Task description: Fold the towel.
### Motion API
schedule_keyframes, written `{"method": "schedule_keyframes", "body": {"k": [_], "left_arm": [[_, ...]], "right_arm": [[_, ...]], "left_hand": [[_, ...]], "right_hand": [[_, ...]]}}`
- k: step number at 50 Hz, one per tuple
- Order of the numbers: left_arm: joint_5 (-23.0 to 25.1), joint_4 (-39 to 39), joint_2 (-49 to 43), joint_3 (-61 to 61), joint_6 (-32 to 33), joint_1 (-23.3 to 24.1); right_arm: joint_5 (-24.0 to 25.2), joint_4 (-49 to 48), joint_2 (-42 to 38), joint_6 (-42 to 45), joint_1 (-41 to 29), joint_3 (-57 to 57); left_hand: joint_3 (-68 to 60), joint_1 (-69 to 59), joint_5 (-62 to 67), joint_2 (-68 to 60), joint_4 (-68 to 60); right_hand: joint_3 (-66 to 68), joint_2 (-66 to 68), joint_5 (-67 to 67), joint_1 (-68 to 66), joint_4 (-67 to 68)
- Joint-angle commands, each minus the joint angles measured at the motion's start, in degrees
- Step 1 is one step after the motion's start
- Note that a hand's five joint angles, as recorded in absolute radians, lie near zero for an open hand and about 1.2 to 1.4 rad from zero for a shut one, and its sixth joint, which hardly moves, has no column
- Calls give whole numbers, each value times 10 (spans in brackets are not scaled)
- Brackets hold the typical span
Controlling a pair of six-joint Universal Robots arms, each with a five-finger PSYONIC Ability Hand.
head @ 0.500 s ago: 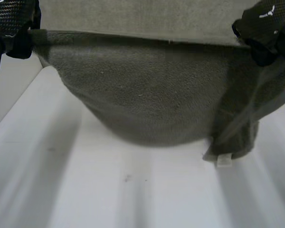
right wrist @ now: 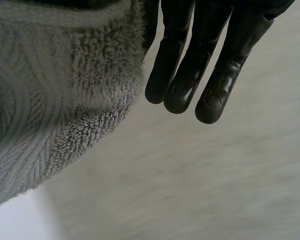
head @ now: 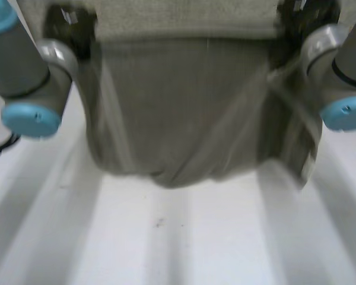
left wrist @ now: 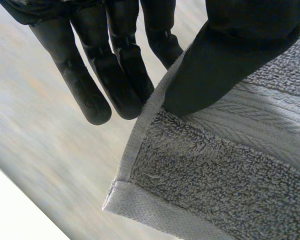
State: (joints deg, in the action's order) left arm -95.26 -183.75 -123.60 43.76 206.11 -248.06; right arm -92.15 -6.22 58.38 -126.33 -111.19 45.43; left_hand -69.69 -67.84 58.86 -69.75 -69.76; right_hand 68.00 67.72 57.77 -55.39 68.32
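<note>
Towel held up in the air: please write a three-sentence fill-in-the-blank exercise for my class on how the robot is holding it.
1. The towel hangs above the white ____.
2. The left hand pinches the towel near a ____.
3. The right hand has its fingers ____, not curled.
Missing words: table; corner; straight.

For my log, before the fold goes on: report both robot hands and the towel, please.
Left robot hand pinching grey terry-cloth towel near its corner. Right robot hand holding the other end. Towel hanging over white table; nothing in the way.
</note>
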Motion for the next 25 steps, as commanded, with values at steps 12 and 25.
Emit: {"method": "schedule_keyframes", "body": {"k": [12,25], "left_arm": [[-19,-258,99,222,-5,1],[-13,-272,82,516,-6,-9]], "right_arm": [[96,-60,89,1,-4,186],[174,42,-9,-1,18,348]], "left_hand": [[-103,-122,111,-103,-102],[-103,-122,111,-103,-102]], "right_hand": [[100,103,103,-227,97],[-17,-14,-14,-109,-20]]}}
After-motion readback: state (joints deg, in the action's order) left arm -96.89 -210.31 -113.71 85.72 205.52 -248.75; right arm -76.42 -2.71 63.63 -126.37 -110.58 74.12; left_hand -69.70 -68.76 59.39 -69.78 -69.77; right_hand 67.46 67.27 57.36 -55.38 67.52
